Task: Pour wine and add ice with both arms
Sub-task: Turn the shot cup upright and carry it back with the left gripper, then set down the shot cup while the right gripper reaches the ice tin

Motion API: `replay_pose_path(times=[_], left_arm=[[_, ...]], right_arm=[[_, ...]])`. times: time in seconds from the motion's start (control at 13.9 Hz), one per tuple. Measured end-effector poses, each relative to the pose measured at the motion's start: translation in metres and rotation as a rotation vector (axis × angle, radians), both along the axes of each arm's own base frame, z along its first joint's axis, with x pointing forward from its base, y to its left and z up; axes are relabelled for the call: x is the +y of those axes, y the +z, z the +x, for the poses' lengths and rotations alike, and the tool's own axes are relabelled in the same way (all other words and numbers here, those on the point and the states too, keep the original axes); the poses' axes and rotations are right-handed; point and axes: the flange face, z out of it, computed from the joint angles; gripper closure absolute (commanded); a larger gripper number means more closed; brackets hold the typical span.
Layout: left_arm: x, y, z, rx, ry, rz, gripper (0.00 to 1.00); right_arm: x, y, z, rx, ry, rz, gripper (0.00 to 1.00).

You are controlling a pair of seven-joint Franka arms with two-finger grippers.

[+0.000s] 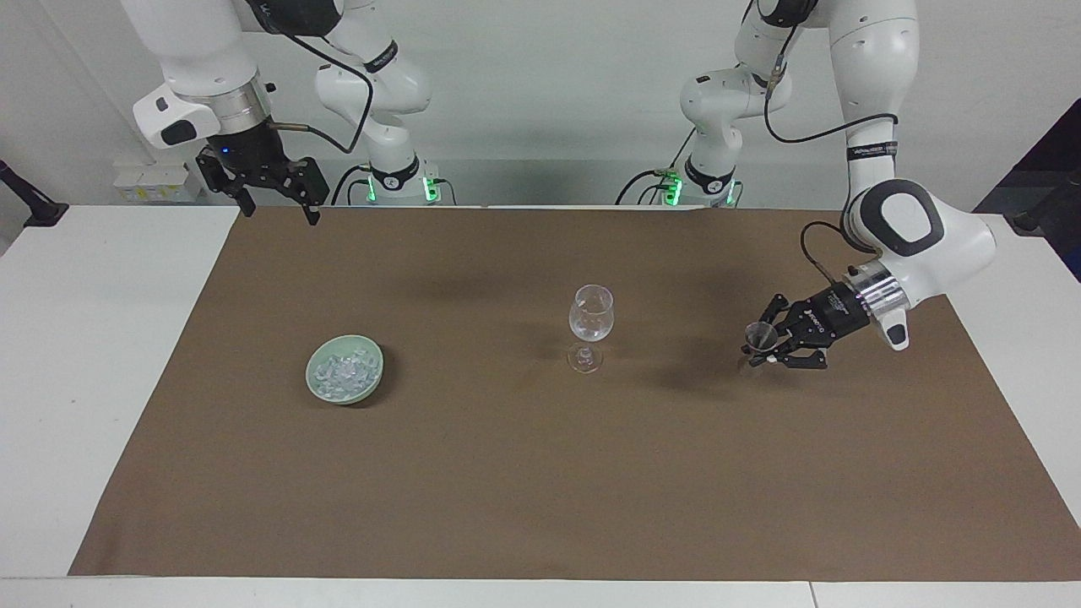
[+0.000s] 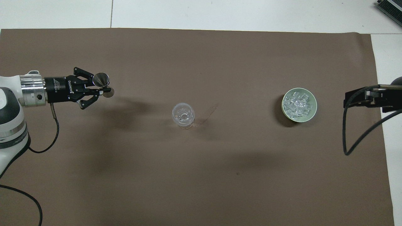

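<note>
A clear wine glass [image 1: 591, 325] [image 2: 183, 115] stands upright mid-mat. No wine can be made out in it. The ice [image 1: 342, 371] [image 2: 298, 103] lies heaped in a pale green bowl [image 1: 309, 376] [image 2: 315, 106] toward the right arm's end. My left gripper [image 1: 764, 348] [image 2: 102, 89] is shut on a small metal jigger [image 1: 759, 336] [image 2: 102, 80], held tilted above the mat toward the left arm's end, well apart from the glass. My right gripper [image 1: 281, 211] [image 2: 348, 102] hangs open and holds nothing, high over the mat's edge beyond the bowl.
A brown mat [image 1: 540, 473] [image 2: 201, 175] covers most of the white table [image 1: 101, 355]. A black cable [image 2: 355, 141] loops down from the right wrist. A faint streak [image 2: 209, 113] marks the mat beside the glass.
</note>
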Motion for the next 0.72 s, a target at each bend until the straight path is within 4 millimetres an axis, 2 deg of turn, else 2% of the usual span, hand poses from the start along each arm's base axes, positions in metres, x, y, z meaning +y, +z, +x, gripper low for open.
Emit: replay_pose_path(times=[0.29,0.5,0.72], left_arm=[[0.023,-0.025,-0.011,0.047,0.067,-0.008,1.00],[0.030,-0.045,-0.022,0.069,0.086,0.009,1.00],[0.049,-0.061,-0.032,0.068,0.097,0.013,1.00]], right_arm=[[0.000,-0.037,0.003,0.005,0.003,-0.001,0.00],[0.000,-0.083,0.009,-0.012,0.009,0.001,0.00],[0.001,-0.133,0.016,-0.020,0.015,0.004,0.00]])
